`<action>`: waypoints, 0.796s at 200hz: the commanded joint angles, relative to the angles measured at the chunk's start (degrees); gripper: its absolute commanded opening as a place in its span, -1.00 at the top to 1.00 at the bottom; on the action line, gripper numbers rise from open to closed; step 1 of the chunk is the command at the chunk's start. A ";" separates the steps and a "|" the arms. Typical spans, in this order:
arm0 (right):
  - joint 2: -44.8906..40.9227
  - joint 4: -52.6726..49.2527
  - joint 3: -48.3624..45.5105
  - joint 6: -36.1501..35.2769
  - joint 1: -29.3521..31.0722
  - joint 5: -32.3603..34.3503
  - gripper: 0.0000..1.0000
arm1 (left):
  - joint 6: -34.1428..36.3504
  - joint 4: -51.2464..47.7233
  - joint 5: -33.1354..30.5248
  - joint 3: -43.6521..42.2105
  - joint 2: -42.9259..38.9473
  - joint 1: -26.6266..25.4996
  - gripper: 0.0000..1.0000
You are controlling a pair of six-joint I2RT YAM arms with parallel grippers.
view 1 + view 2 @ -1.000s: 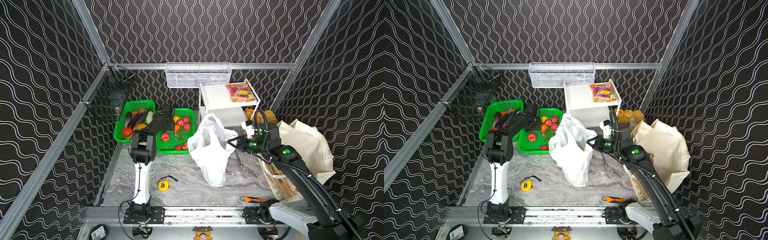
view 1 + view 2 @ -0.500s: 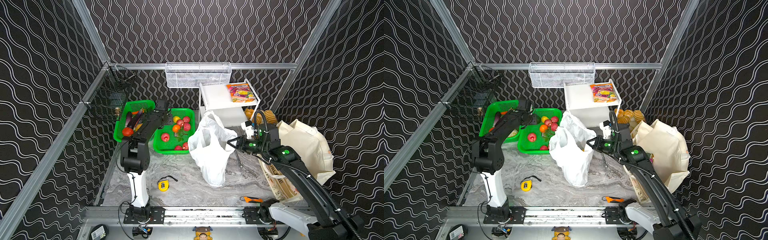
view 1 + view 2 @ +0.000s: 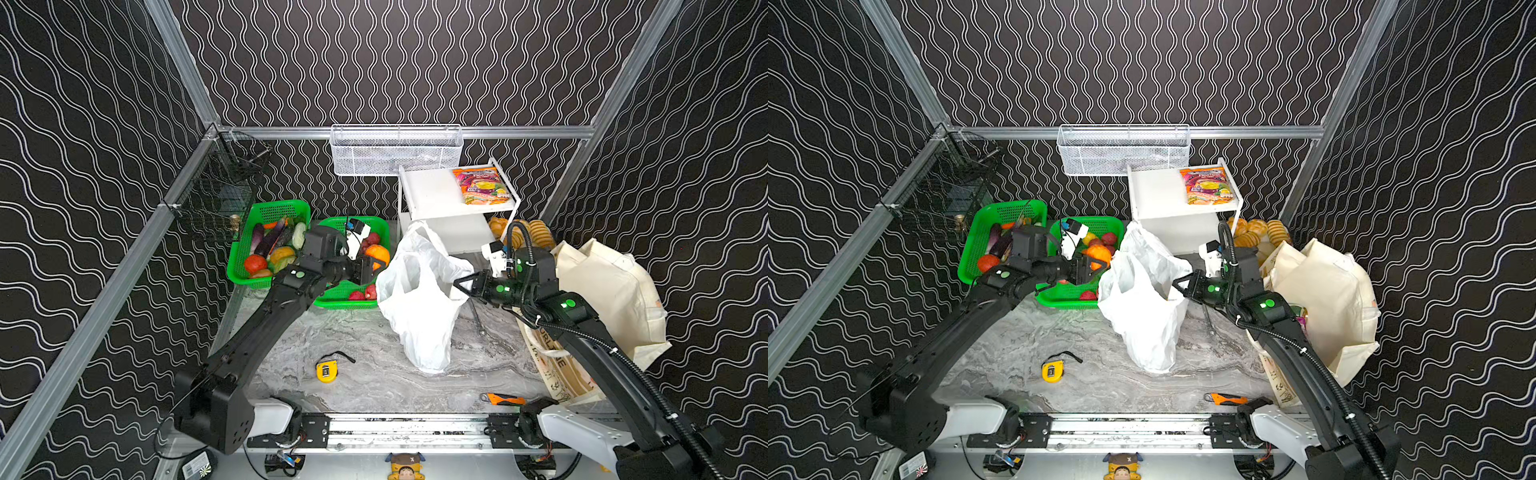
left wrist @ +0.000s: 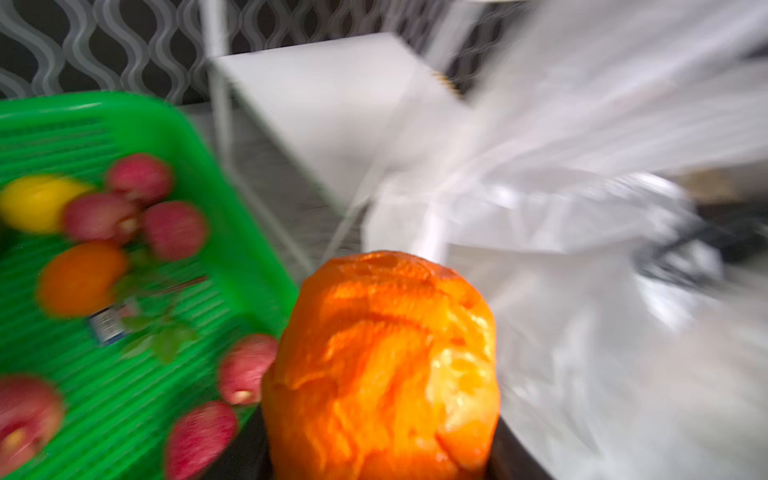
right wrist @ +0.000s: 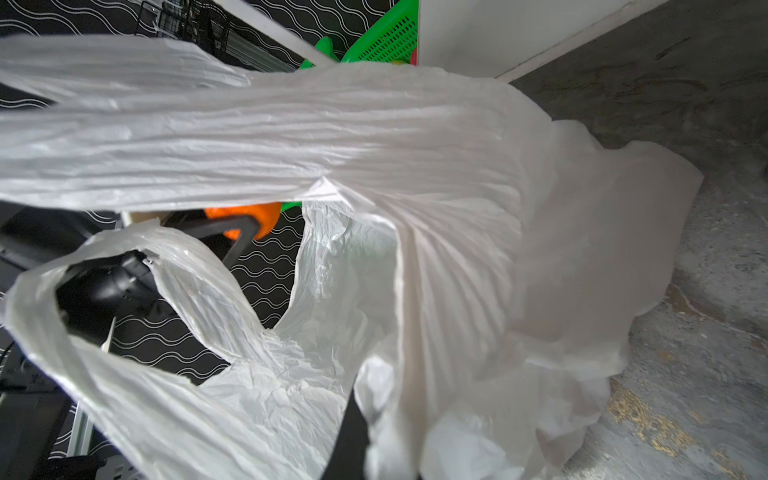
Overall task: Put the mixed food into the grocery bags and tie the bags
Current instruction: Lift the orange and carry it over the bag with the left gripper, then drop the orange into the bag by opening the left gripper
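No complete word is legible in any view.

- Tote [image 3: 555,365], lower right of both top views: dark capital letters run along the printed side. An arm covers part of the line, and the rest is too small to read.
- Packet [image 3: 482,185], on the shelf [image 3: 428,191], upper centre-right: coloured print, illegible.
- Tape measure [image 3: 326,371], lower centre on the counter [image 3: 374,345]: small face label, unreadable.
- Tag [image 4: 109,324], in the basket [image 4: 166,112], left wrist view: blurred.
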 commanded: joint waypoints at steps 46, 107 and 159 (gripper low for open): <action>-0.72 3.08 -0.81 1.31 -0.06 0.26 1.00 | 3.13 -1.37 1.87 0.23 -2.18 -7.69 0.12; -1.64 3.23 -1.17 1.37 -0.05 0.35 1.00 | 4.38 -2.21 4.53 7.23 5.21 -12.74 -0.31; -1.73 2.94 -1.04 1.02 -0.06 0.89 1.00 | 6.22 -4.51 -1.61 9.44 5.13 -14.30 -0.64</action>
